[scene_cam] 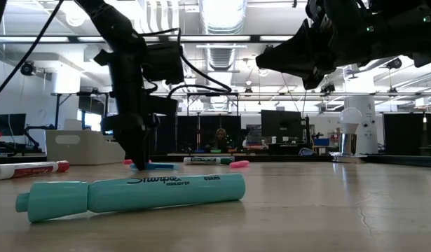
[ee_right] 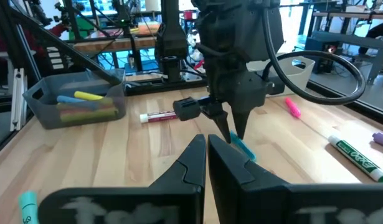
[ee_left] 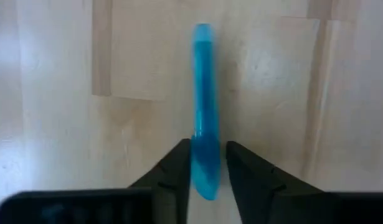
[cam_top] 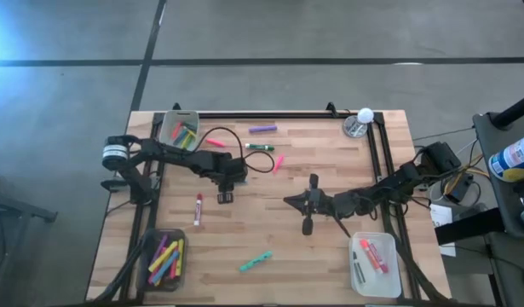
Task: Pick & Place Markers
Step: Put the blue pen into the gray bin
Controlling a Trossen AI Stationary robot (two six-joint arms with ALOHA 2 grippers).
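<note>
Teal marker (scene_cam: 131,194) lies closest to the low camera, flat on the counter (cam_top: 330,247) near its front edge. Left pincer (ee_left: 208,165) is down at mid-counter, its fingers (ee_left: 175,168) straddling a blue marker (ee_left: 203,112) that lies flat on the wood; grasp or release cannot be told. Right pincer (ee_right: 207,149) is clenched, empty, raised toward the right half. Other markers lie scattered toward the back edge; more sit in corner bins (cam_top: 164,277).

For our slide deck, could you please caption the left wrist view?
Left gripper straddling a blue marker lying flat on the wooden table, one finger on each side.
</note>
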